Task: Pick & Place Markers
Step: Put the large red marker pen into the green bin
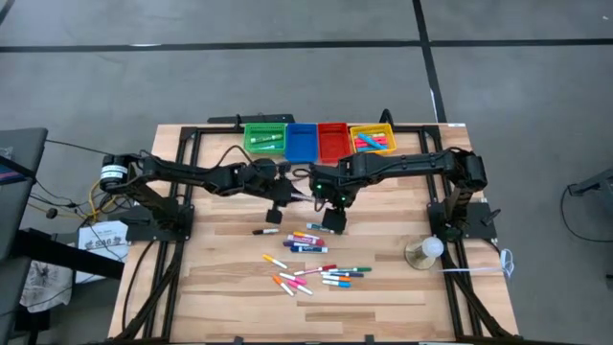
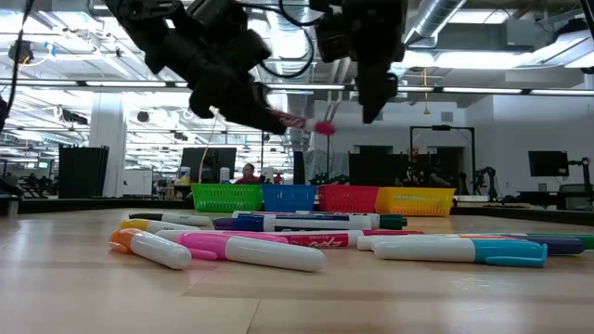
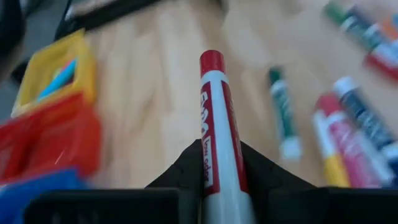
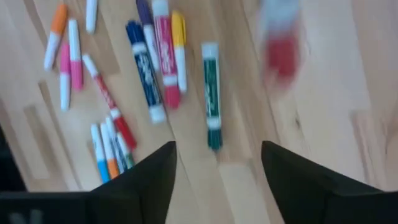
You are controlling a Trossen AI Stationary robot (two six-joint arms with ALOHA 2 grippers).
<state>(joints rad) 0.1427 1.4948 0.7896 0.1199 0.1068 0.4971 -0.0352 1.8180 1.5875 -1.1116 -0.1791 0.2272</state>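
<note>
Several markers (image 1: 311, 259) lie loose on the wooden table (image 1: 211, 297), in two groups near its middle, with a black one (image 1: 266, 231) lying apart. My left gripper (image 3: 217, 163) is shut on a white marker with a red cap (image 3: 211, 63), held above the table (image 2: 299, 122). My right gripper (image 4: 217, 155) hovers open over the markers, just right of the left one (image 1: 331, 217), with nothing between its fingers. At the table's far edge stands a row of four bins: green (image 1: 265, 139), blue (image 1: 302, 142), red (image 1: 331, 142) and yellow (image 1: 372, 140). My left gripper pinches the marker's white barrel (image 3: 216, 177) between its two fingers (image 3: 264, 177). The marker lies along the fingers, and its red-capped end sticks out past them. In the low view it slants down and is clear of the table.
The yellow bin holds a few markers and the green bin holds two. A pale round object (image 1: 424, 251) stands near the table's right edge. Black frame rails (image 1: 182, 192) run along the left and right sides. The near part of the table is bare wood.
</note>
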